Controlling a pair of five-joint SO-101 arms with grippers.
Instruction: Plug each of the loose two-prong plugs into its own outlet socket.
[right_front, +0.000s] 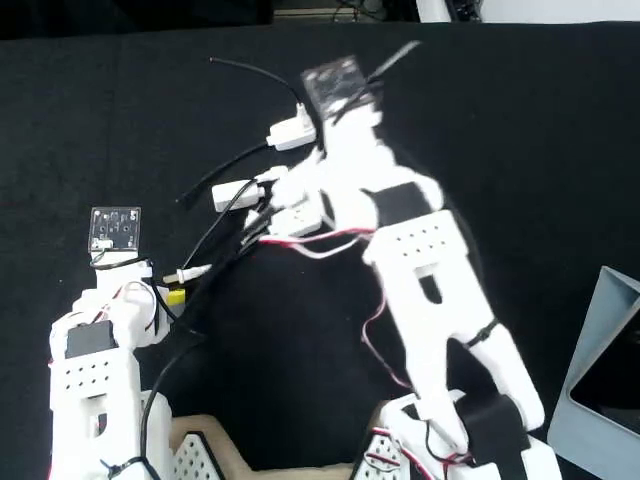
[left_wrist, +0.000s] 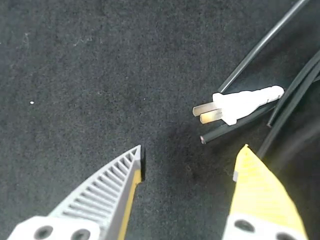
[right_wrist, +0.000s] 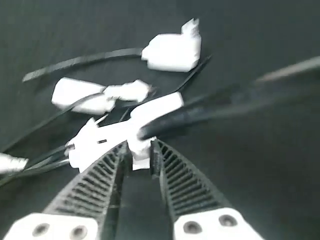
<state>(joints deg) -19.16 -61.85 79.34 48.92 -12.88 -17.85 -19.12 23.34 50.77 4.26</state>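
Observation:
A loose white two-prong plug (left_wrist: 240, 105) lies on the black mat on its black cable, prongs bare, just ahead of my left gripper (left_wrist: 192, 155). That gripper is open, one finger grey and one yellow, with nothing between them. In the high view the same plug (right_front: 190, 272) lies beside the left gripper (right_front: 175, 293). My right gripper (right_wrist: 141, 150) is shut and empty, with a white plug (right_wrist: 141, 159) beyond its tips, close against a white outlet block (right_wrist: 85, 142). From above, the right gripper (right_front: 318, 165) is among the white outlets at the centre.
Two more white outlet blocks (right_wrist: 172, 50) (right_wrist: 75, 92) lie beyond the right gripper, the nearer one with a white plug (right_wrist: 127, 91) against it. Black cables (right_front: 225, 225) cross the mat between the arms. A blue-grey box (right_front: 600, 390) stands at the right edge.

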